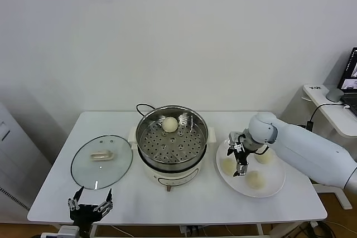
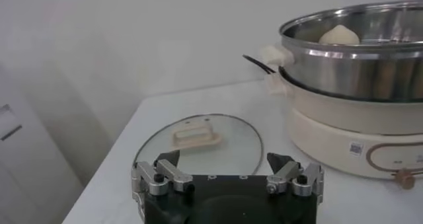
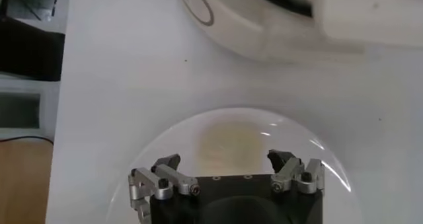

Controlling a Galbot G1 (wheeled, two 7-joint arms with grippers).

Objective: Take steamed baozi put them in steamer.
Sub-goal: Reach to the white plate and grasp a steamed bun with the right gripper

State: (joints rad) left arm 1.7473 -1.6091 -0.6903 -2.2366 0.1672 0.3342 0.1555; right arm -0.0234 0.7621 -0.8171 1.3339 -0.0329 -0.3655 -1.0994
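1. We take the steamer (image 1: 172, 144) as our landmark. One baozi (image 1: 169, 124) already lies on its perforated floor, toward the far rim.
2. Three more baozi rest on the white plate (image 1: 274, 187) just to the right of the steamer: one at the plate's near-steamer edge (image 1: 228, 165), one at the front (image 1: 254, 179), one at the back (image 1: 265, 156).
3. We judge the step in hand to be the pickup of the next bun. The right gripper (image 1: 240, 163) hangs over the steamer-side part of the plate, fingers spread and holding nothing; its wrist view shows a pale bun (image 3: 228, 141) on the plate between the open fingertips.
4. The next move calls for a straight descent around that bun, a gentle closure so the soft dough is not crushed, then a lift clear of the steamer's rim.
5. The left gripper (image 1: 90, 205) waits at the table's front edge, left of the steamer, fingers spread and empty.
6. The glass lid (image 1: 101, 161) lies flat to the left of the steamer.
7. The surface is a white table (image 1: 195, 204) set against a plain white wall; a second desk stands well to the right of the steamer.
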